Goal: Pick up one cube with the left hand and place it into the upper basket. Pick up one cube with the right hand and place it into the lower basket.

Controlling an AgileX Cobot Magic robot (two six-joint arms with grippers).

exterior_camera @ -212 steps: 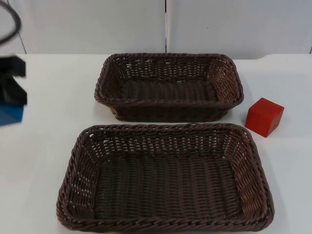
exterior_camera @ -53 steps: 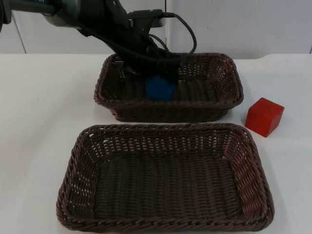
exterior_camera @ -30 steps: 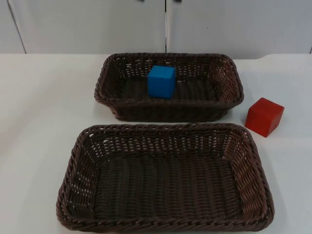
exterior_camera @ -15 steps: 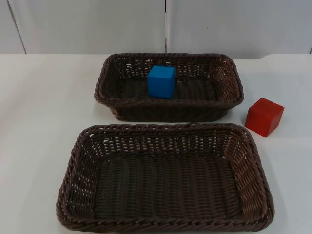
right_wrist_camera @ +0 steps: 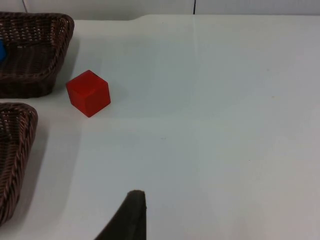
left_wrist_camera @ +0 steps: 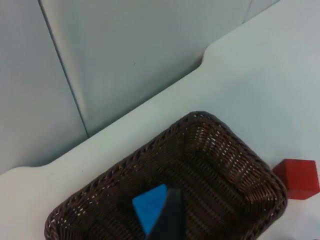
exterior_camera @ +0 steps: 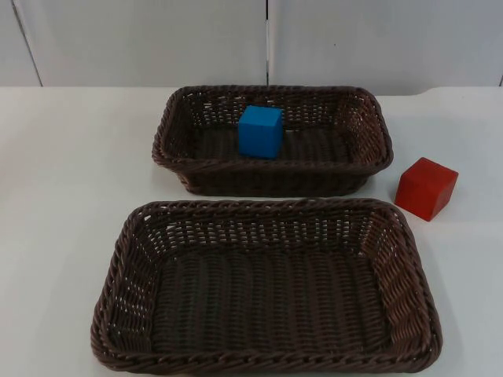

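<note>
change since earlier: left arm gone from over the upper basket [exterior_camera: 272,140]; blue cube [exterior_camera: 260,131] left inside it, unmoved over the last second.

item, blue cube: rests on the upper basket's floor, toward 11 o'clock of its middle, near the far wall. left half of task judged done.

item, red cube [exterior_camera: 425,188]: on the white table [exterior_camera: 71,181], at 4 o'clock of the upper basket, just beside the lower basket's [exterior_camera: 266,286] 1 o'clock corner, touching neither.

item, left gripper [left_wrist_camera: 167,220]: raised above the upper basket, looking down on the blue cube; waiting. finger spread cannot be told.

item, right gripper [right_wrist_camera: 131,212]: above bare table, well apart from the red cube; spread cannot be told.

step in hand, judged: right-hand pick of the red cube. approach from above, jaws squared to two flat faces since the cube sits turned, clear of the wicker rims.
</note>
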